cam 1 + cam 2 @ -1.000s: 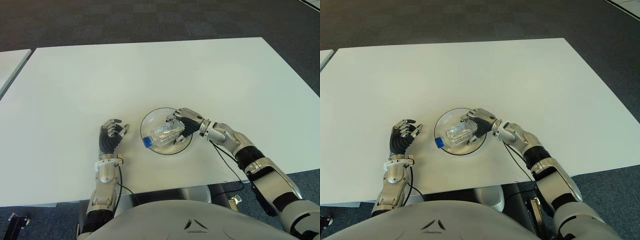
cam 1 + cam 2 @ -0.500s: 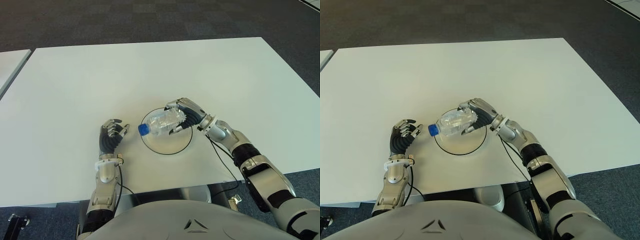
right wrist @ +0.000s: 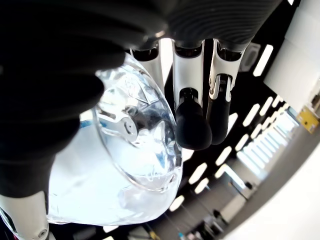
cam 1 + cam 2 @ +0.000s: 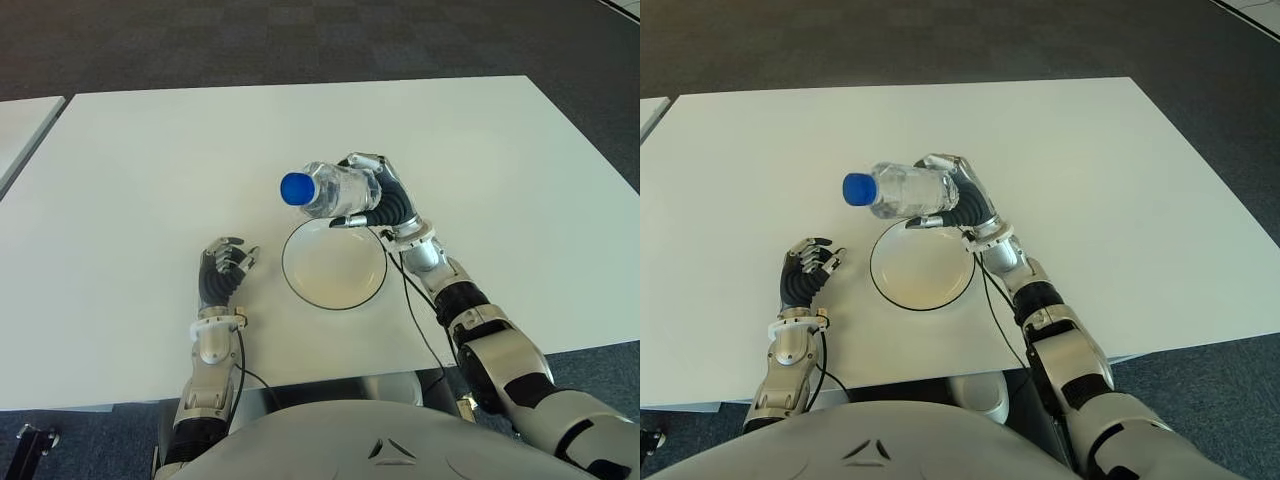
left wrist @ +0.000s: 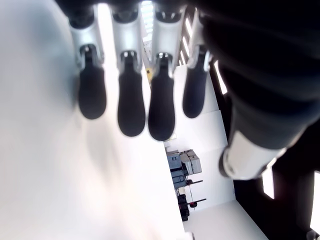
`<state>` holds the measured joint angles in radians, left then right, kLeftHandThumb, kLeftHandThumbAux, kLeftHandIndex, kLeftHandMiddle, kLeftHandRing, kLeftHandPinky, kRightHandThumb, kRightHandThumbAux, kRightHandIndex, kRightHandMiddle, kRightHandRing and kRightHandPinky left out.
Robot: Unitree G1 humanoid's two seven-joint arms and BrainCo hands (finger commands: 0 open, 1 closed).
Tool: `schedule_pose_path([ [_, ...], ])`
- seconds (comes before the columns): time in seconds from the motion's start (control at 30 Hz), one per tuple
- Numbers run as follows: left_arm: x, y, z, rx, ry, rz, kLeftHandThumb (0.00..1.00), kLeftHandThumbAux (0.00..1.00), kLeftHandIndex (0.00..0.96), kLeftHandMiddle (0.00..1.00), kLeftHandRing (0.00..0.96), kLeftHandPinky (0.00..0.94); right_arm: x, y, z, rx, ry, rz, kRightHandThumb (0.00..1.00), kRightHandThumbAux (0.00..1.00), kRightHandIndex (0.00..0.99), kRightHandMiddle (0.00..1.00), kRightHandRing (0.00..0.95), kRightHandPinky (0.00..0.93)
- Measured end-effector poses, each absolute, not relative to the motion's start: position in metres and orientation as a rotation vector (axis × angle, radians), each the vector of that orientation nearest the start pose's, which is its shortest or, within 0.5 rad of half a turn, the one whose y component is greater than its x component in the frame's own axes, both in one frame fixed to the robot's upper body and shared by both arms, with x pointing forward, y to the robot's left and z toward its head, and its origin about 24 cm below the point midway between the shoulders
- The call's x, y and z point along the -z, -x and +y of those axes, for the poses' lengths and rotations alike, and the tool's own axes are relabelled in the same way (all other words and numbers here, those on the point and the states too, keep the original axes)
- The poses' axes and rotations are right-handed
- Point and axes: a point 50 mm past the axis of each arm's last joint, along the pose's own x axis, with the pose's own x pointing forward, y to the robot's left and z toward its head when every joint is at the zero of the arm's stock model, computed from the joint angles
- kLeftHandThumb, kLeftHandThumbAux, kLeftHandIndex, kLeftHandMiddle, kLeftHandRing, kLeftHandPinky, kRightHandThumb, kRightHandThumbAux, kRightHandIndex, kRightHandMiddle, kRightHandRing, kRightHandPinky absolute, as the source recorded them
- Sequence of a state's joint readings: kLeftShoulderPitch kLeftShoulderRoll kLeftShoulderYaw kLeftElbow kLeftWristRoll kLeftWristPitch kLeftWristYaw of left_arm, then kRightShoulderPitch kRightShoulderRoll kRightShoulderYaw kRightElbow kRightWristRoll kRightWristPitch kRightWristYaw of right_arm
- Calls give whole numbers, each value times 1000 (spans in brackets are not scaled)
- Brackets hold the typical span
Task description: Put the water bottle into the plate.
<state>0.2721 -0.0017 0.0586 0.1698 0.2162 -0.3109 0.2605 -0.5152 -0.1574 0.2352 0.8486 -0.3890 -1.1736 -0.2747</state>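
One clear plastic water bottle (image 4: pixel 335 190) with a blue cap (image 4: pixel 295 188) is in view, just above the centre of the left eye frame. It lies roughly horizontal in the air, cap toward frame left, over the upper rim of the plate and not touching it. The right hand (image 4: pixel 372 192) grips the bottle at its base end, fingers (image 3: pixel 192 125) curled around the clear body and the thumb on the opposite side. No label or legible writing can be made out on the bottle; the view may be too coarse to show any.

One round white plate (image 4: pixel 369 290) with a dark rim sits on the white bench (image 4: pixel 150 170), slightly below and right of frame centre. It holds nothing.

The left hand (image 4: pixel 223 274) shows just left of the plate, in the lower-left-centre of the frame. Its four fingers (image 5: pixel 131 105) are loosely curled and hold nothing; it is apart from the plate.

A second white bench edge (image 4: pixel 20 125) appears at the far left of the frame. Dark carpet (image 4: pixel 300 40) fills the top.
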Motion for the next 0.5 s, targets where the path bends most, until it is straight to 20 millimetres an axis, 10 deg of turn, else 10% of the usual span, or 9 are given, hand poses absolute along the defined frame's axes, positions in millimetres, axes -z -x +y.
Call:
schedule_pose_path([
  [0.5,24,-183,185,-308,-228,99,697,719,431,606,606,594,-86,-277,-106,-231,218,-907,686,729,410,265,353,457],
])
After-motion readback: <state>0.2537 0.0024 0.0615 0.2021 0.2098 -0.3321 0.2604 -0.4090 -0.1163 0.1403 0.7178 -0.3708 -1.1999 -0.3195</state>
